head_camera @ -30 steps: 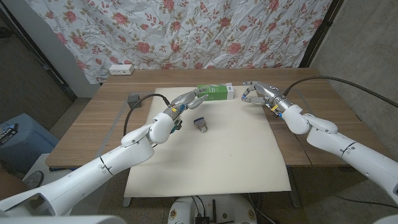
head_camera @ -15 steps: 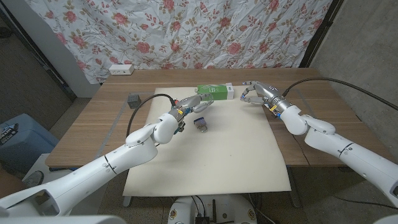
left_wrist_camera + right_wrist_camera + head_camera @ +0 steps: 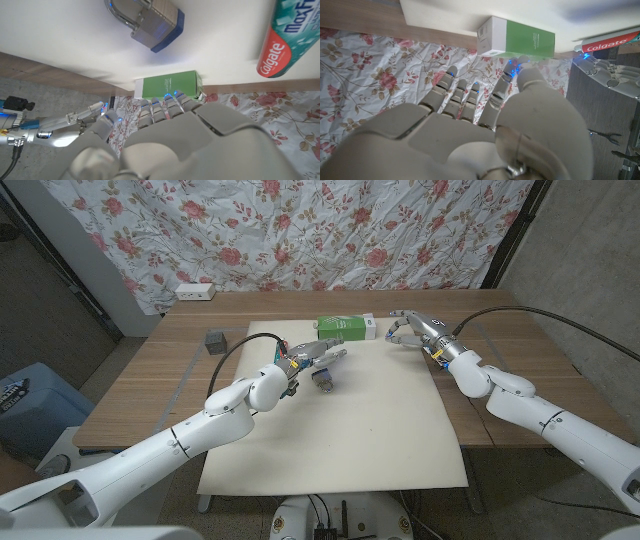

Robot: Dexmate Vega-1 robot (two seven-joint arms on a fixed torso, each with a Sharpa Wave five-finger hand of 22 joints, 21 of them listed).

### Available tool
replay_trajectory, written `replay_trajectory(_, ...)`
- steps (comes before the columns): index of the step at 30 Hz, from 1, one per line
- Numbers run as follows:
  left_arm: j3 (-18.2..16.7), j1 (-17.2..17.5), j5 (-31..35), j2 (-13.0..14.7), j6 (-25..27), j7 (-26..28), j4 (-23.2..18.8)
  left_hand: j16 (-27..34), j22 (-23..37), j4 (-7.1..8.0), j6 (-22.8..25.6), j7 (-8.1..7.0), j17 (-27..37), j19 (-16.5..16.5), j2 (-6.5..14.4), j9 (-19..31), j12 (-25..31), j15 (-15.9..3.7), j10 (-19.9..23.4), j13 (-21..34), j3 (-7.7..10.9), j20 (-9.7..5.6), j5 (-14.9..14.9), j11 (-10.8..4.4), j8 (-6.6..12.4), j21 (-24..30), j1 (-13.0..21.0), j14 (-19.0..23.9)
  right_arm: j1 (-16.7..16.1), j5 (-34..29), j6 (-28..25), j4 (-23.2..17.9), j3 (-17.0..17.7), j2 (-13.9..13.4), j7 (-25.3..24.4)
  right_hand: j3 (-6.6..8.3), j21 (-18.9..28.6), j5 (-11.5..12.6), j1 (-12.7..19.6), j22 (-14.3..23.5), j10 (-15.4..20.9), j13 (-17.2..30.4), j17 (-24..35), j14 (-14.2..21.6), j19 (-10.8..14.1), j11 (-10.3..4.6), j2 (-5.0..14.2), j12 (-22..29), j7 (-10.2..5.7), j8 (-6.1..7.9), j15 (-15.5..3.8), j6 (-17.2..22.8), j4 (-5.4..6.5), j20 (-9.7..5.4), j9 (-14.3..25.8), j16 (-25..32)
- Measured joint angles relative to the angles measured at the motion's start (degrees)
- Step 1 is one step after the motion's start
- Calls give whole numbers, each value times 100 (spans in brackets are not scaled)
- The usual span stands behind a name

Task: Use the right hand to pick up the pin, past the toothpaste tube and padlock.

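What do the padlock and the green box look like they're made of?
The padlock looks like brushed metal: grey sheen, shiny curved shackle, and a blue band, likely plastic. The green box appears to be matte printed cardboard, with sharp folded edges and a white end flap.

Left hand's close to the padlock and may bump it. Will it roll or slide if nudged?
The padlock lies on its side on the white mat, so it would probably slide, not roll. Its metal body looks heavy for its size; the shackle could pivot.

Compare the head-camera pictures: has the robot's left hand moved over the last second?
Yes. The left hand has moved right and nearer, away from the green box and over toward the padlock, which kept its place.
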Motion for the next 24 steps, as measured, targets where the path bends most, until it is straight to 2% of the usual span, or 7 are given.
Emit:
replay_trajectory(16, 232, -120, 524, 22, 149, -535, 66, 0, -1, 41, -94, 9, 0, -169, -22, 0, 0, -8, -91, 0, -119, -27, 0, 10, 0, 0, -24, -135, -24, 17, 6, -36, -30, 44, -56, 0, 0, 0, 0, 0, 0, 0, -1, 0, 0, 0, 0, 0, 11, -20, 0, 16, 0, 0, -27, 0)
replay_trajectory(17, 245, -130, 554, 22, 151, -573, 75, 0, -1, 41, -113, 10, 0, -179, -22, 0, 0, 1, -91, 0, -134, -17, 0, 10, 0, 0, -24, -144, -28, 20, 10, -41, -33, 49, -57, 0, 0, 0, 0, 0, 0, 0, -1, 0, 0, 0, 0, 0, -32, -43, 0, 96, 0, 0, -33, 0)
replay_trajectory(24, 301, -192, 668, 19, 153, -783, 151, -27, -1, 53, -164, 20, -1, -273, -7, 0, 0, -14, -144, 0, -193, -6, 0, 2, 0, 0, -38, -219, -53, 29, 15, -77, -44, 74, -58, 0, 0, -1, 0, 0, 0, 0, -1, 0, 0, 0, 0, 0, -40, -38, 0, 104, 0, 0, -32, 0)
